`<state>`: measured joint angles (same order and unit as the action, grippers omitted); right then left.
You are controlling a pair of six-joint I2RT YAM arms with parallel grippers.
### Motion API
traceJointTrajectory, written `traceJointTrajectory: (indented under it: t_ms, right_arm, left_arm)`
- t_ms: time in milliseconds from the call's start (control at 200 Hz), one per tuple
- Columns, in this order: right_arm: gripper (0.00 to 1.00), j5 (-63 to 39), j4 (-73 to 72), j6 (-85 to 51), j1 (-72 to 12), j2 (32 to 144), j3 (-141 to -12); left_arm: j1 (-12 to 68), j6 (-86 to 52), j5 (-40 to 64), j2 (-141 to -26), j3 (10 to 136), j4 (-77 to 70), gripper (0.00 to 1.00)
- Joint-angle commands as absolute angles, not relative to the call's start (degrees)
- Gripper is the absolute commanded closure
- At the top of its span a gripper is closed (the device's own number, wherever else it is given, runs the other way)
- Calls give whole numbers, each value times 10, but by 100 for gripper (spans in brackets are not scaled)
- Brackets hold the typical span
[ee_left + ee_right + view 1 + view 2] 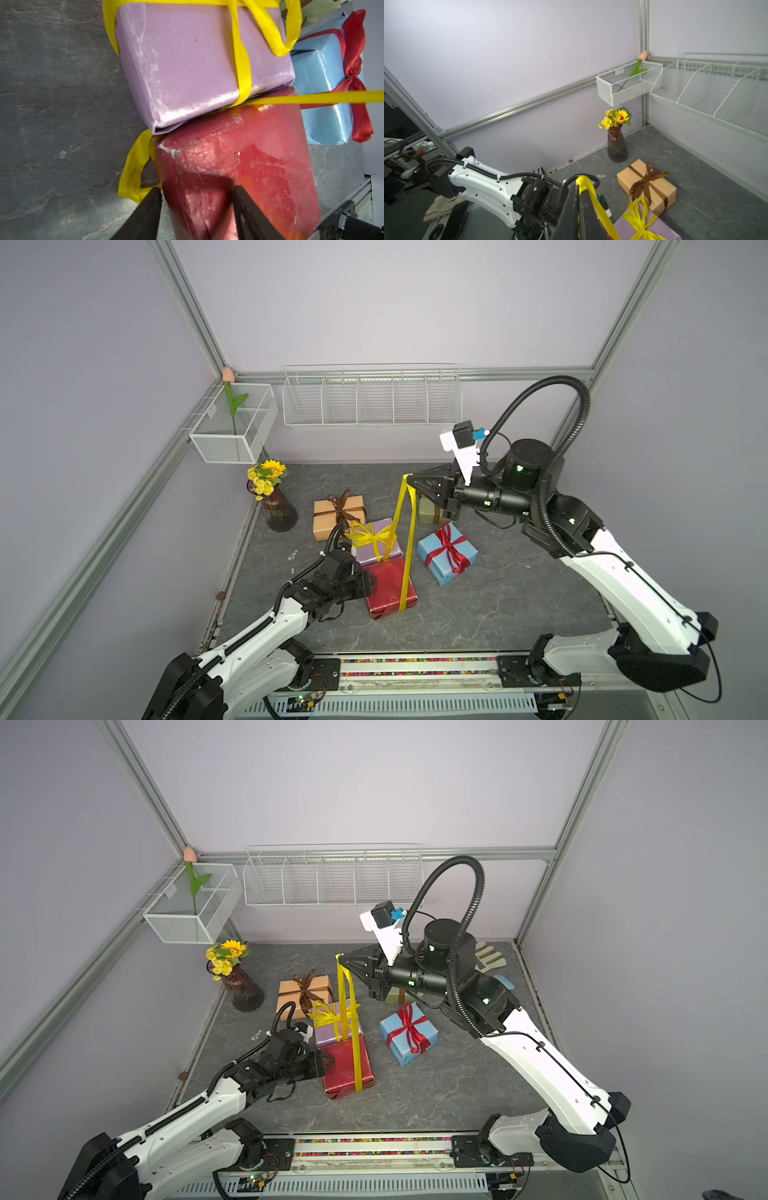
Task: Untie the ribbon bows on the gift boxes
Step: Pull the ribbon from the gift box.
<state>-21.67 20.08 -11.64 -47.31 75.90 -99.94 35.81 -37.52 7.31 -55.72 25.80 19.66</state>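
My right gripper is shut on a yellow ribbon, holding it taut, high above the red gift box; the strand runs from its closed jaws. My left gripper is clamped on the red box's left end, one finger on each side. Against the red box lies a lilac box with a tied yellow bow. The light blue box has a red bow, and the tan box a brown bow. The right gripper half hides an olive box.
A dark vase of yellow flowers stands at the back left corner. White wire baskets hang on the back wall, and a mesh basket with a tulip on the left wall. A glove lies back right.
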Motion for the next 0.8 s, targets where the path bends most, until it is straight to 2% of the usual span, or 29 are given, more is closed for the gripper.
traceJointTrajectory:
  t_ms: [0, 495, 795]
  right_arm:
    - [93, -186, 151, -52, -465, 733, -1063]
    - [93, -193, 234, 20, -395, 897, -1439]
    - [93, -144, 210, 63, -356, 846, -1406]
  left_arm:
    - [358, -374, 38, -573, 234, 238, 44]
    - [359, -361, 29, -613, 244, 230, 44]
    - [359, -359, 20, -609, 241, 235, 44]
